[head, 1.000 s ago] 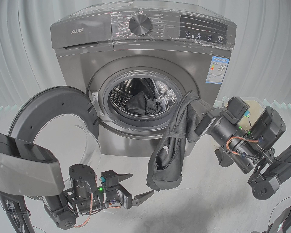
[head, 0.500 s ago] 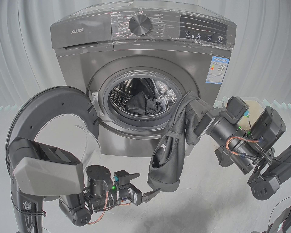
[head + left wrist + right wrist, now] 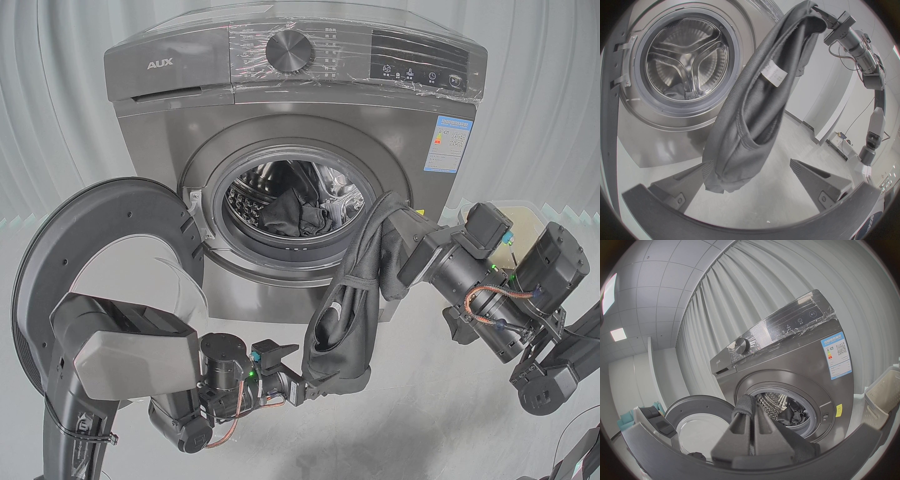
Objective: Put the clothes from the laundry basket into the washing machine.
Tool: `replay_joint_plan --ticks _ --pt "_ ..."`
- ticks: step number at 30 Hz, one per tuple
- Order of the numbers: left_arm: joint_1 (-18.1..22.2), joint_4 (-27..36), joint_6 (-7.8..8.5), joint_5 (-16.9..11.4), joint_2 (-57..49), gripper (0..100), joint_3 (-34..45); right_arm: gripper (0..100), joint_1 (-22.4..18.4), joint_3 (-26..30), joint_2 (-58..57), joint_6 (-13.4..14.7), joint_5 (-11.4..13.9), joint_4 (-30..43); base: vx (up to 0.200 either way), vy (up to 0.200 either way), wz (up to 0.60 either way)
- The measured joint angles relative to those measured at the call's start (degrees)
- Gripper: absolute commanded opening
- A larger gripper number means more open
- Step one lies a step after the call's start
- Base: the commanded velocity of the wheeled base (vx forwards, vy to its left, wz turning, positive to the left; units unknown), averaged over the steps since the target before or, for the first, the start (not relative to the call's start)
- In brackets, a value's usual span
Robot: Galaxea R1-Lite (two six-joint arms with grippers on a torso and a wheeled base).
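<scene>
A dark grey garment [image 3: 350, 300] hangs in front of the washing machine [image 3: 287, 125], just right of its round opening. My right gripper [image 3: 400, 215] is shut on the garment's top end, and its fingers [image 3: 753, 430] pinch the cloth. Low down, my left gripper [image 3: 320, 389] is open, with the garment's lower end [image 3: 731, 175] hanging between its fingers [image 3: 818, 181]. One finger touches the hem. More dark clothes [image 3: 294, 212] lie inside the drum. The beige laundry basket [image 3: 882, 396] stands right of the machine.
The machine's door [image 3: 106, 250] is swung open to the left, close behind my left arm. The basket [image 3: 528, 219] is partly hidden behind my right arm. Pale floor lies in front of the machine, and curtains hang behind it.
My left arm has moved right and toward the machine, bringing its open fingers around the garment's lower end. The right gripper has hardly shifted and the garment swings slightly.
</scene>
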Motion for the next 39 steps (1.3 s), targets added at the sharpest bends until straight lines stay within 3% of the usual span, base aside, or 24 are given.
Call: replay_joint_plan --ticks 16,17,31,39 --pt "1.29 0.00 0.13 -0.62 6.80 100 -9.33 0 0.52 -0.09 0.00 0.00 -0.06 -0.39 0.000 0.000 0.00" --pt "1.29 0.00 0.30 -0.60 7.19 0 -9.95 0 0.52 -0.04 0.02 0.00 -0.09 -0.41 0.000 0.000 0.00" --pt "1.62 -0.05 0.79 -0.24 8.23 0 -13.95 0 0.52 0.33 0.22 0.06 -0.09 -0.44 0.000 0.000 0.00" --pt "3.01 -0.09 1.04 -0.24 0.32 0 -4.52 0 0.13 0.57 0.38 0.68 -0.90 -0.28 0.000 0.000 0.00"
